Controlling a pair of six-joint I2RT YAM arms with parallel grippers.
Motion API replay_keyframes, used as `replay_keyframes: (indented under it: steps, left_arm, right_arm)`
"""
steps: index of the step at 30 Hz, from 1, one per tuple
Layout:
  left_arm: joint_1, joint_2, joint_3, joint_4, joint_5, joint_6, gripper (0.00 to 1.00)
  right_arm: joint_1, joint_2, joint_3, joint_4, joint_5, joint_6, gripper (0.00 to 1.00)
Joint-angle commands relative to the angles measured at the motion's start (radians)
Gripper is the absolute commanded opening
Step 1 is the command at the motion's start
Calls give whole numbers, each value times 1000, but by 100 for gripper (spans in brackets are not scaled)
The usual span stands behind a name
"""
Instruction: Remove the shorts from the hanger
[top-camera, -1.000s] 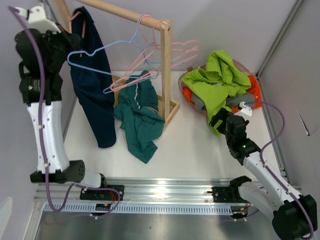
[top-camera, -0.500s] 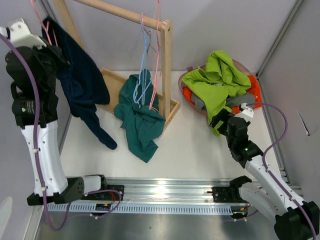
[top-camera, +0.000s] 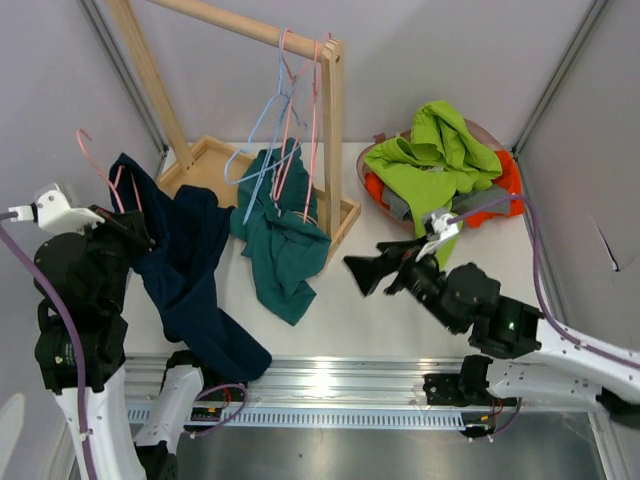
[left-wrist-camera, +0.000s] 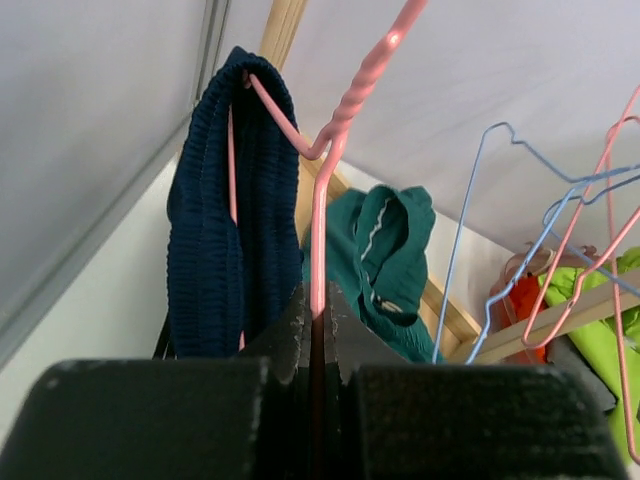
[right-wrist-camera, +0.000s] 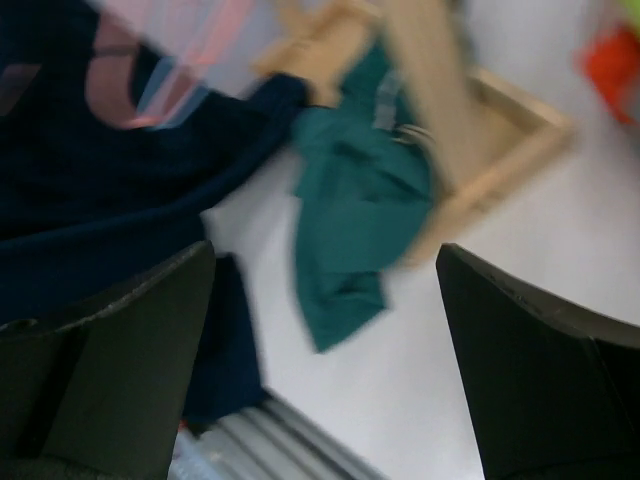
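Note:
My left gripper (top-camera: 112, 222) is shut on a pink wire hanger (left-wrist-camera: 322, 190) that carries the dark navy shorts (top-camera: 190, 275), which drape down to the table's near left. The navy shorts (left-wrist-camera: 232, 225) hang over the hanger's arm in the left wrist view. The teal shorts (top-camera: 285, 240) lie crumpled at the foot of the wooden rack (top-camera: 332, 130); they also show in the right wrist view (right-wrist-camera: 360, 215). My right gripper (top-camera: 372, 268) is open and empty above the table, right of the teal shorts. Lime green shorts (top-camera: 440, 160) top a pile with orange (top-camera: 508, 178) and grey shorts (top-camera: 480, 200).
Blue and pink empty wire hangers (top-camera: 290, 120) hang from the rack's rail. The pile sits in a basket (top-camera: 490, 135) at the back right. A metal rail (top-camera: 330, 385) runs along the near edge. Grey walls close in both sides.
My left arm has swung down and toward the near left, carrying the pink hanger and navy shorts off the rack. My right arm has swung left from the pile, with its gripper open over the table.

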Motion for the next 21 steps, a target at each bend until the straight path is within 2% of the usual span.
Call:
replay_keyframes:
  steps: [1,2,3,5,11,15,21]
  left_arm:
    - [-4,4,-50,104,7,-82,0]
    - [-4,13,-43,107,-4,-94,0]
    - [-4,36,-36,108,-8,-102,0]
    - [-4,57,-34,124,-10,-132,0]
    - [-6,88,-46,168,-27,-217,0]
    - [-7,125,-31,179,-16,-218,0]
    - [-15,139,-22,196,-19,-208,0]
  right_arm:
    - [304,121,122,160,256,-160,99]
    - [453,177,155,213,325,-207,99]
    - [503,237,196,234,417,-238,99]
    - [540,420,340,229,426,-257,99]
    - [540,732,531,311,334,-283,99]
    - [519,851,670,324,294,-289,99]
    - [493,984,787,314,249,-282,100]
